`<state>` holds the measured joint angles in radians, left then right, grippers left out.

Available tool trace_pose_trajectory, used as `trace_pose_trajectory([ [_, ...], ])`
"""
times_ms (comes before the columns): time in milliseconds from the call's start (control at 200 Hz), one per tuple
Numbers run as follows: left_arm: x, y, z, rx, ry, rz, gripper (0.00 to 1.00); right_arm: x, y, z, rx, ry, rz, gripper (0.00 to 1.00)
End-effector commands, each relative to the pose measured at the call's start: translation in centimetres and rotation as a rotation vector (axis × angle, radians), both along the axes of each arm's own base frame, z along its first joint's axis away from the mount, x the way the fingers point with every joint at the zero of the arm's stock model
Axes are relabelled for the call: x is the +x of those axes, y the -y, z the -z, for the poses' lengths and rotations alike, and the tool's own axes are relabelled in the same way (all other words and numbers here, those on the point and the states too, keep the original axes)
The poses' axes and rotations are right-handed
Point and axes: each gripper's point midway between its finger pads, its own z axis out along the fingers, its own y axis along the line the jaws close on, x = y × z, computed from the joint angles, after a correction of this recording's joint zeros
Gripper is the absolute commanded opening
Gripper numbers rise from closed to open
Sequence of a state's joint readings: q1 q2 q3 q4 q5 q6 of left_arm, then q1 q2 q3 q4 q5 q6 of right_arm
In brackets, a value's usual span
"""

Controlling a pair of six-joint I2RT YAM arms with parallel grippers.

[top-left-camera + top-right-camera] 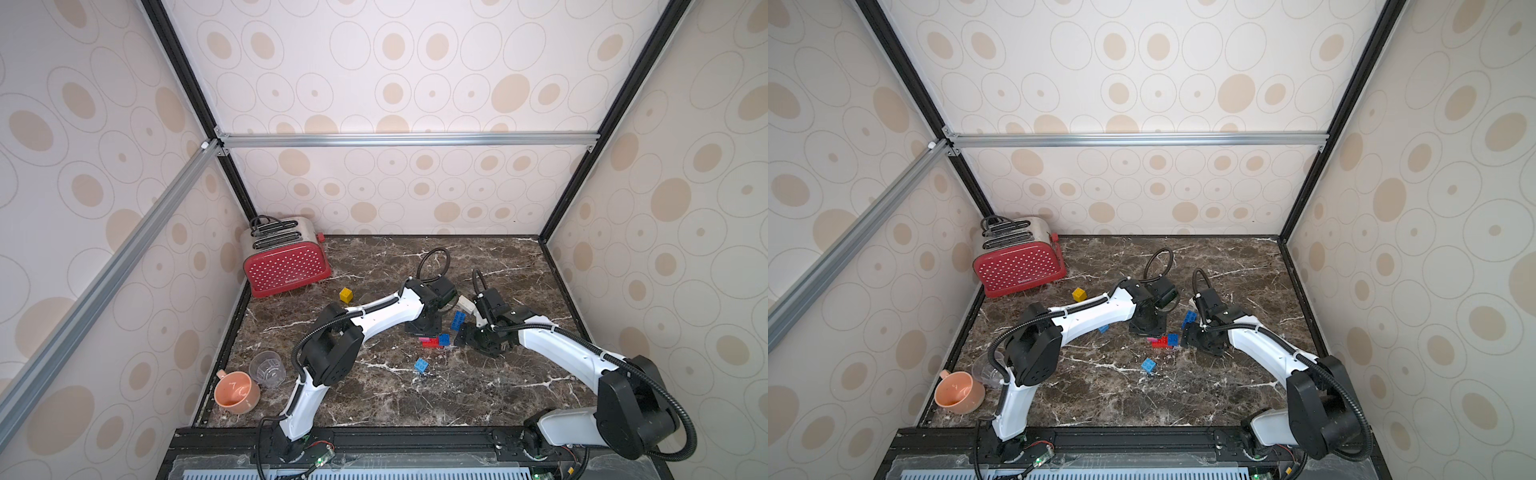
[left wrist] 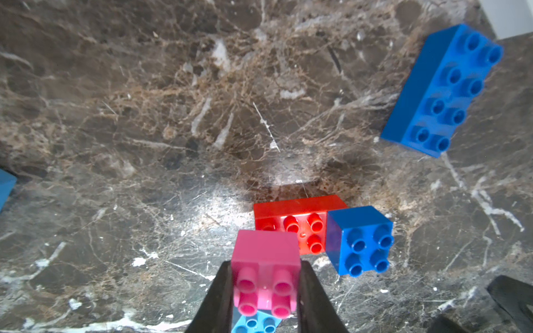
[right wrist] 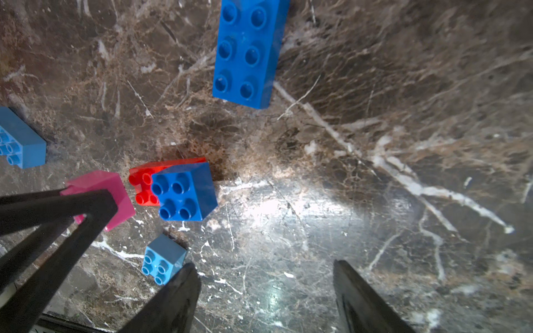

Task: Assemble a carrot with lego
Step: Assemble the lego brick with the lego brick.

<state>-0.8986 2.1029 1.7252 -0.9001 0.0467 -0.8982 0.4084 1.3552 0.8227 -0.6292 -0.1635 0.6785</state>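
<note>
- We count the carrot so far as the red brick (image 2: 300, 206) with a small blue brick (image 2: 360, 239) studded onto one end. It sits on the table (image 1: 415, 395), between the two arms.
- The pink brick (image 2: 265, 256) is at the red brick's other end, studs up, pinched by the left end effector (image 2: 266, 268). We can't tell whether it is seated.
- The red brick's long axis runs from the pink brick to the small blue brick. We judge the next move is a straight press down onto its free studs.
- The left arm is nearer. The right end effector (image 3: 265, 266) is spread and empty, just beside the red brick's blue end.
- The long blue brick (image 3: 248, 52) and white brick (image 1: 464, 305) are beyond the red brick. The light blue brick (image 3: 163, 259) is near it.
- The yellow brick (image 1: 345, 294) is well apart from the red brick, toward the toaster (image 1: 286, 266).
- Nothing blocks the press. The small blue brick is close beside the pink brick.
</note>
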Motion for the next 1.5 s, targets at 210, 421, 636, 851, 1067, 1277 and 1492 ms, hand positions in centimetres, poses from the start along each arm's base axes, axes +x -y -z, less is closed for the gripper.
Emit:
trace_pose_trajectory([
  [210,-0.4,-0.6,0.9,0.065,-0.023,-0.042,0.00,-0.9,1.2,0.2,-0.013,-0.025,0.039,0.77],
  [421,-0.8,-0.8,1.6,0.087,-0.037,-0.045,0.00,-1.0,1.4,0.3,-0.017,-0.029,0.040,0.77],
  [636,-0.8,-0.9,2.1,0.114,-0.049,-0.036,0.00,-1.1,1.5,0.3,-0.018,-0.031,0.043,0.77],
  [851,-0.8,-1.1,2.3,0.149,-0.057,-0.019,0.00,-1.1,1.5,0.4,-0.017,-0.034,0.049,0.77],
  [1067,-1.0,-1.0,2.6,0.200,-0.059,0.001,0.00,-1.0,1.3,0.4,-0.009,-0.033,0.053,0.77],
  [1277,-1.2,-0.9,2.9,0.228,-0.062,0.012,0.00,-0.9,1.3,0.5,-0.006,-0.034,0.056,0.77],
  [1492,-1.3,-1.0,3.2,0.236,-0.072,0.015,0.00,-1.0,1.4,0.4,-0.010,-0.031,0.056,0.77],
])
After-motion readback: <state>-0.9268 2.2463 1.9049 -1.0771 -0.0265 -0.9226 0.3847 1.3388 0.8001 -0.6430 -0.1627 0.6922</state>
